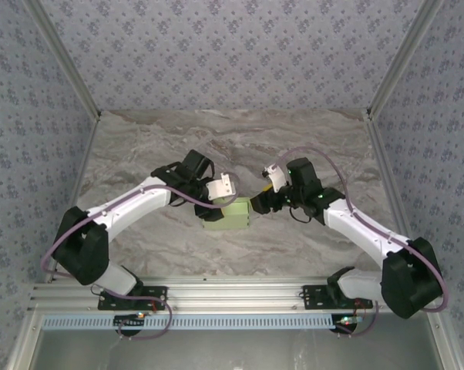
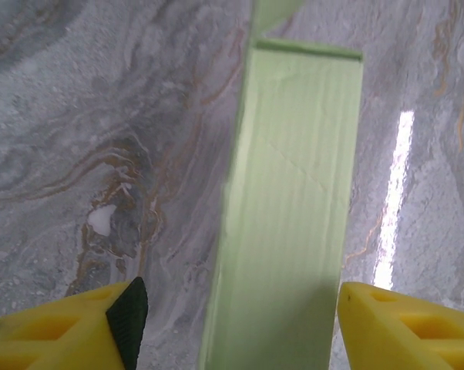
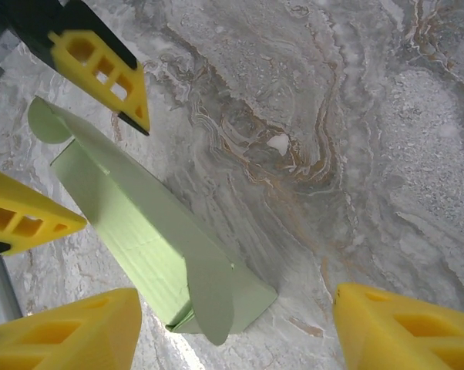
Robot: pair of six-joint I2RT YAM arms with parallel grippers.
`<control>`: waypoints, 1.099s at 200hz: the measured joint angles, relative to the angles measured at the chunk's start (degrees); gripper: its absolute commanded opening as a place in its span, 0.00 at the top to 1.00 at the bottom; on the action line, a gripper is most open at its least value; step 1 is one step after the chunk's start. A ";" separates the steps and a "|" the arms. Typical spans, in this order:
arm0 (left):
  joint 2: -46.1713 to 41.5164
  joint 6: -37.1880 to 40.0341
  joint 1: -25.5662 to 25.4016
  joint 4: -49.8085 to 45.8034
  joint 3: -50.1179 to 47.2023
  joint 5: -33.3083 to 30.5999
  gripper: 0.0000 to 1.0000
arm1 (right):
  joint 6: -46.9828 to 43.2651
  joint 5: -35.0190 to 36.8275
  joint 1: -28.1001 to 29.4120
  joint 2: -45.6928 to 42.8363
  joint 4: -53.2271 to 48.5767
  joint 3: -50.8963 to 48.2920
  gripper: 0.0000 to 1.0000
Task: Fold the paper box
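The left gripper (image 2: 240, 304), jaws spread, straddled the paper box (image 2: 294, 193) lengthwise; the right gripper (image 3: 236, 308), spread too, faced its end.

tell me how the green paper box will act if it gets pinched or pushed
The paper box looks like thin, hollow card, so a pinch would probably dent it. Likely very light: a push should slide it across the smooth marble table. Its loose rounded flap will probably flop.
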 measured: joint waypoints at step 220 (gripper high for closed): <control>-31.67 -62.60 -0.44 6.64 -22.45 -22.03 0.22 | 5.64 9.66 7.06 -1.31 -7.26 3.37 0.62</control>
